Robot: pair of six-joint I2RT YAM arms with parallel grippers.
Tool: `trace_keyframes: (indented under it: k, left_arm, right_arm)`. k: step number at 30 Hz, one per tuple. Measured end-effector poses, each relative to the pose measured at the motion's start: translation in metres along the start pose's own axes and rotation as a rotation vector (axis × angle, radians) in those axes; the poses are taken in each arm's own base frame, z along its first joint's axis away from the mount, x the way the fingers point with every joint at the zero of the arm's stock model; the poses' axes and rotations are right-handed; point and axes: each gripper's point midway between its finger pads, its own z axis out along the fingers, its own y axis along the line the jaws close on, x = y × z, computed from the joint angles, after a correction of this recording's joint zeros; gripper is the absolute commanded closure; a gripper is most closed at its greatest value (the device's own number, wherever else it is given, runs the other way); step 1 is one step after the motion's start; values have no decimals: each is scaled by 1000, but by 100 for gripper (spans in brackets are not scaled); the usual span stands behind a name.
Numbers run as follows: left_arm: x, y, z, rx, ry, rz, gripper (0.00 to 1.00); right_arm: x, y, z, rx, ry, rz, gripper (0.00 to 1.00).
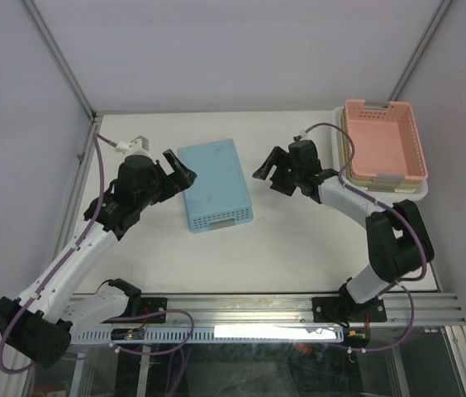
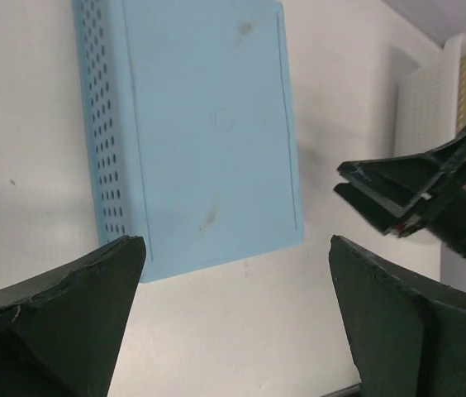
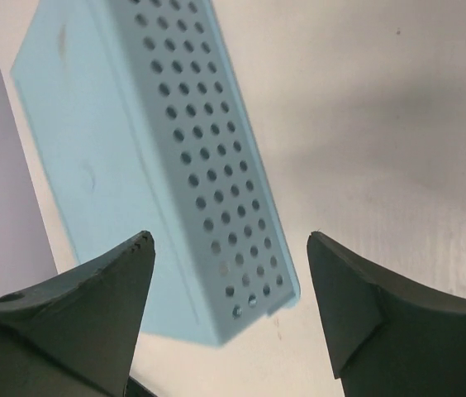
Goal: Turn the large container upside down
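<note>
Left gripper [image 1: 182, 172] and right gripper [image 1: 270, 179] both gape empty either side of the blue perforated container [image 1: 215, 184], which already looks bottom-up between them, so retract both straight outward from it, clear of its walls.

Robot lab test cell. Left arm [image 1: 68, 265] and right arm [image 1: 394, 240] bolted to an aluminium rail [image 1: 299, 308] at the edge of a white surface [image 1: 299, 248], purple cables [image 1: 99, 169] routed along them, plain white walls [image 1: 241, 50] on metal frame posts [image 1: 61, 62] boxing it in.
</note>
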Motion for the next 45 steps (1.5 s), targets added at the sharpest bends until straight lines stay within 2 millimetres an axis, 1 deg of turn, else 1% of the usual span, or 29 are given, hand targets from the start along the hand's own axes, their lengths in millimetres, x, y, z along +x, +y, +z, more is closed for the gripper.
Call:
trace_keyframes:
  k: [2, 5, 7, 10, 12, 14, 16, 18, 19, 21, 23, 25, 27, 28, 31, 33, 37, 40, 43, 45]
  left_arm:
    - [16, -3, 8, -7, 44, 42, 1]
    - [44, -10, 19, -13, 119, 112, 1]
    - [56, -16, 29, -31, 149, 159, 1]
    - [64, -31, 45, -60, 159, 224, 1]
    - [65, -46, 56, -79, 143, 272, 1]
    - [69, -71, 67, -84, 125, 329, 1]
    - [78, -99, 79, -74, 111, 379, 1]
    - [95, -128, 91, -49, 111, 422, 1]
    - [107, -141, 96, -34, 122, 441, 1]
    - [129, -156, 106, -14, 150, 467, 1]
    - [155, -167, 115, 8, 194, 491, 1]
    - [178, -173, 123, 21, 237, 513, 1]
    - [196, -173, 132, 23, 269, 527, 1]
    - [205, -171, 136, 22, 289, 534, 1]
    - [223, -162, 144, 9, 335, 548, 1]
    - [231, -155, 146, 2, 355, 553, 1]
    - [238, -144, 147, -13, 374, 561, 1]
    - [242, -138, 147, -23, 385, 568, 1]
    - [247, -131, 148, -26, 394, 571, 1]
    - [252, -123, 149, -36, 405, 576, 1]
  right_arm:
    - [2, 6, -18, -11, -13, -58, 22]
    - [1, 18, -53, -31, -54, -155, 15]
    - [-7, 20, -81, -19, -112, -219, 10]
    - [-27, 15, -125, 30, -235, -293, 1]
    - [-41, 7, -157, 79, -327, -332, 1]
    - [-57, -5, -187, 138, -418, -351, 1]
    - [-78, -21, -218, 225, -513, -356, 1]
    - [-97, -36, -242, 314, -585, -345, 1]
    - [-106, -43, -251, 355, -613, -337, 1]
    - [-124, -60, -269, 446, -658, -311, 1]
    - [-136, -74, -279, 513, -675, -280, 1]
    - [-145, -84, -282, 546, -675, -249, 1]
    - [-153, -89, -282, 550, -668, -225, 1]
    - [-157, -91, -281, 547, -662, -214, 1]
    - [-169, -94, -274, 533, -634, -193, 2]
    - [-181, -94, -266, 523, -614, -189, 4]
    - [-195, -97, -243, 509, -560, -213, 9]
    - [-199, -101, -223, 491, -511, -242, 19]
    - [-201, -103, -202, 457, -458, -284, 20]
    - [-204, -103, -192, 434, -444, -316, 20]
